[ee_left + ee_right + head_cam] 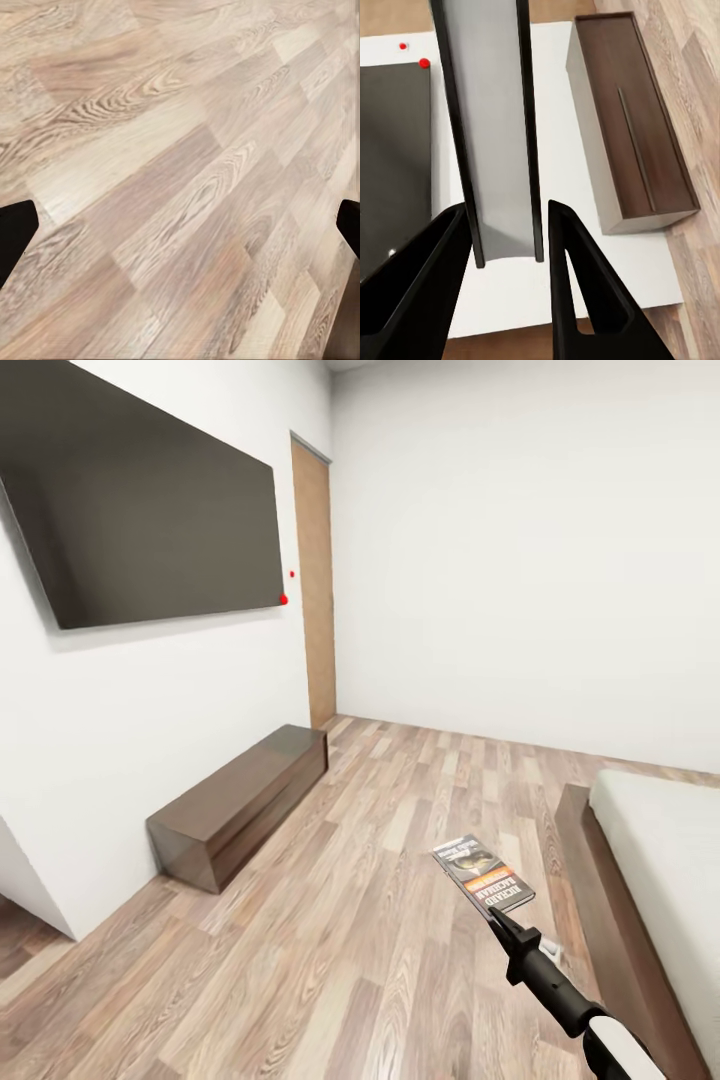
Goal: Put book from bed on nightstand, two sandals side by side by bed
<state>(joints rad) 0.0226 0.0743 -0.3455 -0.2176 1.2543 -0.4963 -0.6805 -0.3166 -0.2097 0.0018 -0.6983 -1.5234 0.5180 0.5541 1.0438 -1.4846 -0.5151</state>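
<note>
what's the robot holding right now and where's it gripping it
The right gripper holds the book by its near edge, fingers on both covers. The left gripper holds nothing.

We see book [483, 873]: thick hardcover, dark cover, orange band, white lettering, held flat-ish in air over plank floor, just beside bed [640, 880], pinched at near end by right gripper [497, 920]. In right wrist view book [493, 127] stands edge-on between fingers. Bed: dark frame, pale mattress.
</note>
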